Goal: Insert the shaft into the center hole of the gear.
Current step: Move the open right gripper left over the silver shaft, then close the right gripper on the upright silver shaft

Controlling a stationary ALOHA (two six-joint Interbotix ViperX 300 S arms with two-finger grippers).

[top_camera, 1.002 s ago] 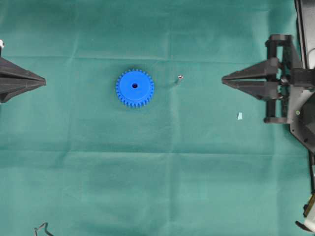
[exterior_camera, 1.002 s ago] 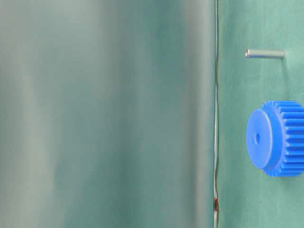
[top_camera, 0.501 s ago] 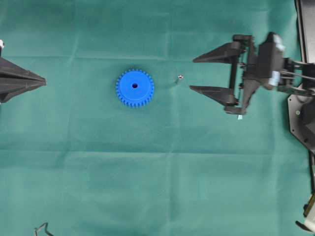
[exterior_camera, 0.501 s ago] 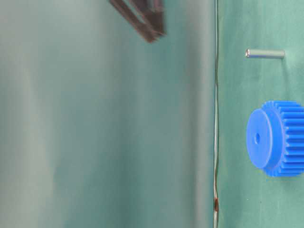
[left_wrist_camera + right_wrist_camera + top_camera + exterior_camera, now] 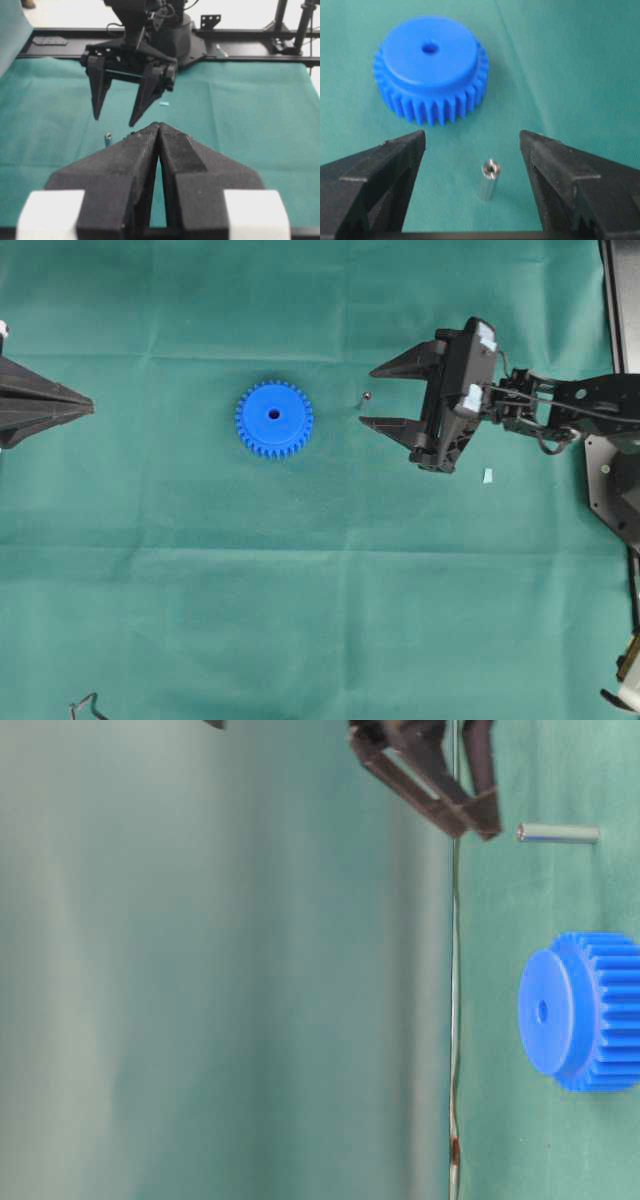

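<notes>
- In the overhead view, you have the gear (image 5: 274,419) lying flat on the green surface (image 5: 300,600), left of the frame's centre, with the center hole (image 5: 274,414) facing up and nothing in it.
- The shaft (image 5: 366,396) stands upright on the cloth to the right of the gear, clearly apart from it; from above it reads as a small glint.
- Your right gripper (image 5: 366,397) sits in the upper right of that view, its fingers (image 5: 385,424) spread wide and released, one tip above the shaft in the frame and one below, neither touching it.
- The right wrist view confirms it: the shaft (image 5: 489,179) stands in the gap between the two dark fingers (image 5: 390,160), and the gear (image 5: 430,69) lies beyond, in the upper left of the frame.
- Your left gripper (image 5: 90,406) lies at the left edge of the overhead view, fingers (image 5: 185,155) pressed together on nothing, well apart from the gear.
- A small pale scrap (image 5: 487,476) lies on the cloth below the right arm (image 5: 560,405) in the overhead view.
</notes>
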